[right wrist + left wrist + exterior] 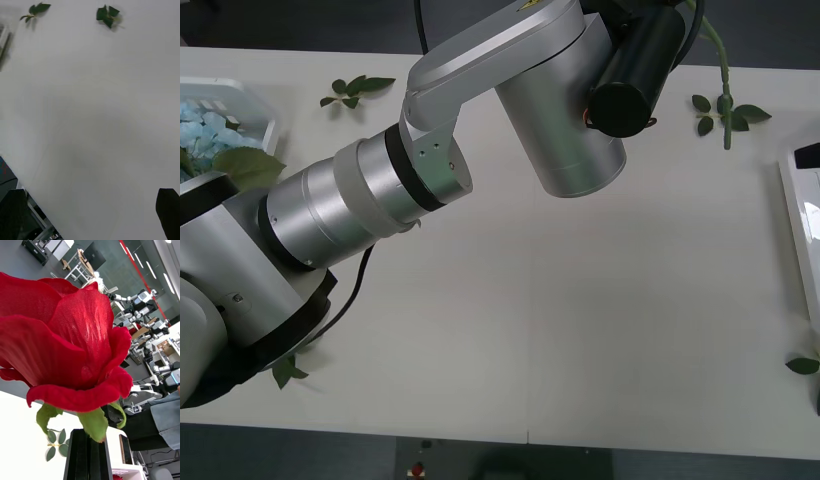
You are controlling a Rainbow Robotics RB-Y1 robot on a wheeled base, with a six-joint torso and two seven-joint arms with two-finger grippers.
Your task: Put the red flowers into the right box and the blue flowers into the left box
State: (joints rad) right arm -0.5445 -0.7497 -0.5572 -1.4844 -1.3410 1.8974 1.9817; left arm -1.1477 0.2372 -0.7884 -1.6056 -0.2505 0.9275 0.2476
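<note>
Red rose (63,348) fronts robots (144,302); leaf sprigs (356,90) dot white table (560,310).

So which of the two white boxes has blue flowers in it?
The left box, at far left: blue flowers lie in it. The right box has a red flower in it. The left gripper holds a red rose.

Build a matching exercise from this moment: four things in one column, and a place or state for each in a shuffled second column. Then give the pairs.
Things:
1. red rose
2. blue flowers
3. right gripper
4. right box

Places or states:
A. lying in the left box
B. open, over bare table
C. at the table's right edge
D. held in the left gripper

Pairs: 1-D, 2-A, 3-B, 4-C
</note>
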